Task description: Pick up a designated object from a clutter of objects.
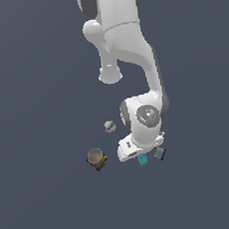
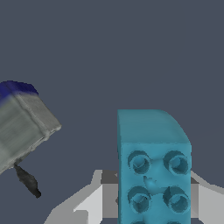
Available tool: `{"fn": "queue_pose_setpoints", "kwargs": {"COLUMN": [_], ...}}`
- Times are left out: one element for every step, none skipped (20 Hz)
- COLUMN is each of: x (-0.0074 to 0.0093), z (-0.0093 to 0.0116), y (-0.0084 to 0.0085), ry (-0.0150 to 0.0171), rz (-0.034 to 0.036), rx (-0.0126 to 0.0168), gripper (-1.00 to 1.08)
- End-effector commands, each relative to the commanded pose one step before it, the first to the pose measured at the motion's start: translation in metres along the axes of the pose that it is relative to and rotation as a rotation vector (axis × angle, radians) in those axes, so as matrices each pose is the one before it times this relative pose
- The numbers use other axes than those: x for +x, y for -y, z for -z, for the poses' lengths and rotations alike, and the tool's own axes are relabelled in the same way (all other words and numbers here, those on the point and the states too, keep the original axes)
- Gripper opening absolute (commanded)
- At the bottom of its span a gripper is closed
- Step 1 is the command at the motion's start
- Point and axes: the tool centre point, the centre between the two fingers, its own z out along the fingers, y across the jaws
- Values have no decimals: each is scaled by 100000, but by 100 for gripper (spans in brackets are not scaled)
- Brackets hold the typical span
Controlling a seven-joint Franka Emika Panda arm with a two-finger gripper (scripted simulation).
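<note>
The designated object, a cyan-blue oblong block (image 1: 142,159) with round dots on its face, lies under the lowered hand in the exterior view. In the wrist view the block (image 2: 153,166) fills the space between my gripper's (image 2: 154,192) two pale fingers (image 2: 89,203). Their dark pads sit against both of its long sides, with no floor showing between pad and block. The block is level with the other items of the clutter. The fingertips themselves are hidden by the hand in the exterior view.
A grey-and-navy boxy piece (image 1: 160,153) (image 2: 22,127) lies close beside the block, on the exterior view's right. A small grey ball (image 1: 110,126) and a multicoloured lump topped by a greyish sphere (image 1: 97,159) lie toward the exterior view's left.
</note>
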Motion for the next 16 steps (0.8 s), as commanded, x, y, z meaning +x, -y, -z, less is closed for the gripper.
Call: {"fn": "queue_pose_setpoints", "kwargs": {"x": [-291, -201, -229, -257, -286, -314, -341, -371, -400, -429, -458, -486, -515, -544, -556, -556], "z": [500, 243, 277, 311, 346, 380, 396, 450, 485, 521, 556, 592, 627, 665, 680, 681], "y": [-169, -81, -92, -103, -115, -126, -136, -150, -161, -173, -185, -197, -209, -221, -226, -226], "ry": [-161, 0, 0, 0, 0, 0, 38, 0, 0, 0, 0, 0, 0, 7, 0, 0], "rz": [-29, 0, 0, 0, 0, 0, 1, 0, 0, 0, 0, 0, 0, -8, 0, 0], "rx": [-42, 0, 0, 0, 0, 0, -31, 0, 0, 0, 0, 0, 0, -48, 0, 0], "gripper": [-100, -100, -100, -100, -100, -100, -100, -100, -100, -100, -100, -100, -100, -100, -100, -100]}}
